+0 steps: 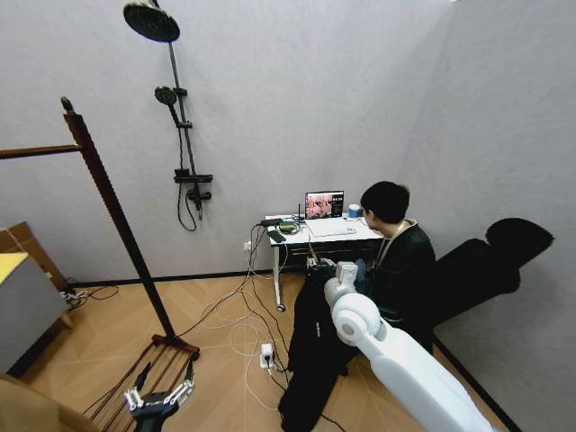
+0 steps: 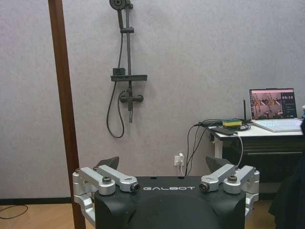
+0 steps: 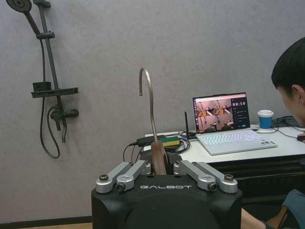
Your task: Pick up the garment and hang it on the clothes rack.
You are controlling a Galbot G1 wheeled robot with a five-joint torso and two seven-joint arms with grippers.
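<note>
The garment (image 1: 310, 360), long black cloth, hangs from my right gripper (image 1: 322, 267) in front of the desk and reaches almost to the floor. In the right wrist view that gripper (image 3: 158, 164) is shut on the hanger's brown neck, with the metal hook (image 3: 151, 105) standing up above the fingers. The clothes rack (image 1: 117, 225), dark reddish-brown wood with a knob top and a horizontal bar (image 1: 36, 151), stands far to the left. My left gripper (image 1: 158, 396) hangs low and open near the rack's foot. The left wrist view shows this gripper (image 2: 163, 164) empty, with the post (image 2: 63, 105) beside it.
A person sits at a white desk (image 1: 319, 232) with a laptop (image 1: 324, 205), right behind the garment. Cables and a power strip (image 1: 266, 355) lie on the wood floor. A shower fitting (image 1: 184, 144) hangs on the back wall. Boxes (image 1: 22, 288) stand at the left.
</note>
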